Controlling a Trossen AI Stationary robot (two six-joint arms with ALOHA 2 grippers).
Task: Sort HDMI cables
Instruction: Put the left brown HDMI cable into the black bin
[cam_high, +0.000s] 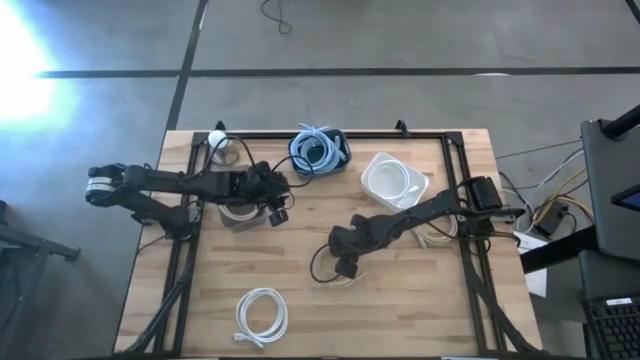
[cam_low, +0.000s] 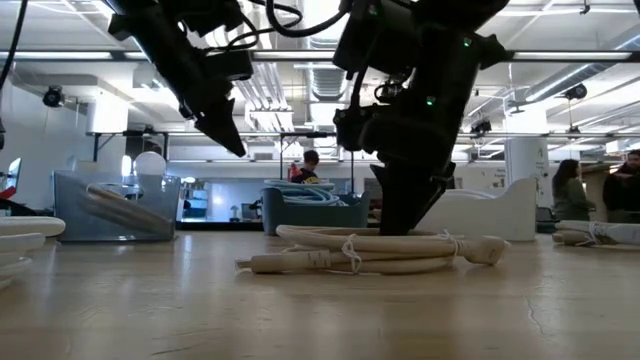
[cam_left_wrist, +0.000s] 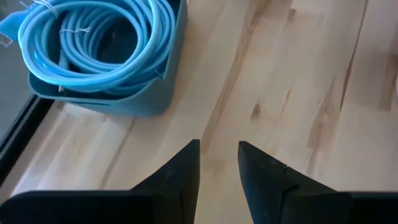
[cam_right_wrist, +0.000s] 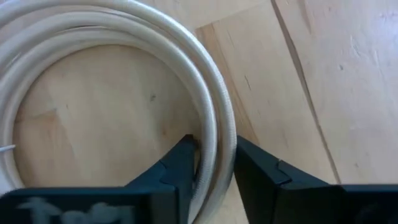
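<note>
A beige HDMI cable coil (cam_high: 330, 278) (cam_low: 370, 250) lies flat on the wooden table near its middle. My right gripper (cam_high: 345, 268) (cam_low: 400, 225) (cam_right_wrist: 214, 158) is down on this coil and shut across its strands. My left gripper (cam_high: 280, 210) (cam_left_wrist: 219, 155) hangs above bare table beside the blue bin (cam_high: 320, 150) (cam_left_wrist: 124, 102), fingers a narrow gap apart and holding nothing. Light blue coils (cam_left_wrist: 93, 78) lie in that bin. A white coil (cam_high: 262, 315) lies flat near the table's near edge. My right gripper pinches the beige coil's bundled strands (cam_right_wrist: 214, 134) at one spot on the ring, with one finger (cam_right_wrist: 180, 165) inside the coil and the other (cam_right_wrist: 255, 171) outside. The fingers come from above, pointing down, across the strands. The coil lies flat on the table.
A white bin (cam_high: 385, 165) holding a white cable stands right of the blue bin. A clear container (cam_high: 235, 215) (cam_low: 115, 205) with a pale cable sits under my left arm. Another pale cable (cam_high: 435, 237) lies under my right arm. People stand in the room behind.
</note>
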